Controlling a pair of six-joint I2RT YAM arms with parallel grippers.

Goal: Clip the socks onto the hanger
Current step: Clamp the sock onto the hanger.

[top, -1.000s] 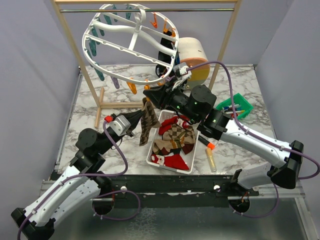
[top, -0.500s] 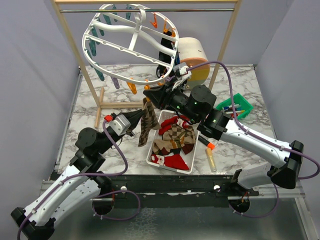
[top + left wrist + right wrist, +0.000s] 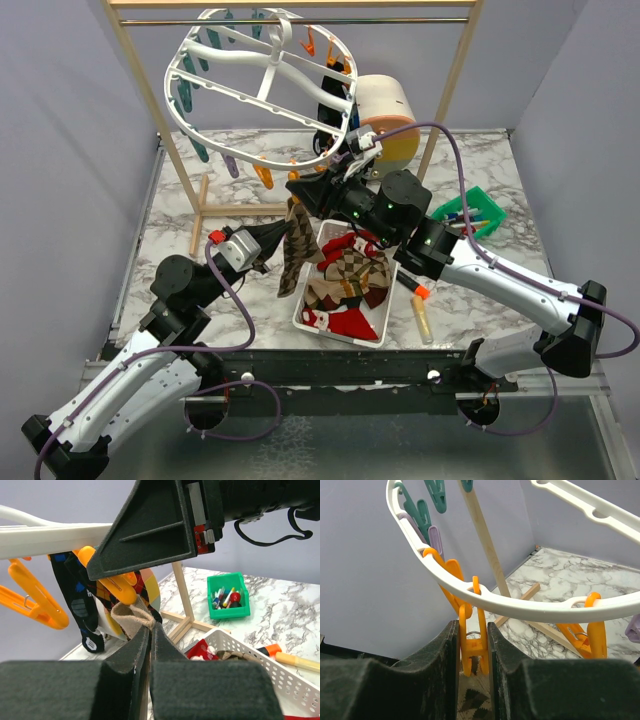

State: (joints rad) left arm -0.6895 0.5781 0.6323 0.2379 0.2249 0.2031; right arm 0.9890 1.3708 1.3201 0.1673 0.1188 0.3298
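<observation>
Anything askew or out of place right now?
The hanger hangs steeply tilted, not level, its near rim low where the right gripper pinches an orange clip. A marker and a yellow stick lie loose beside the basket.

Left claw point(image 3: 150, 630) pinched shut, right claw point(image 3: 472, 652) narrowly parted above it.
</observation>
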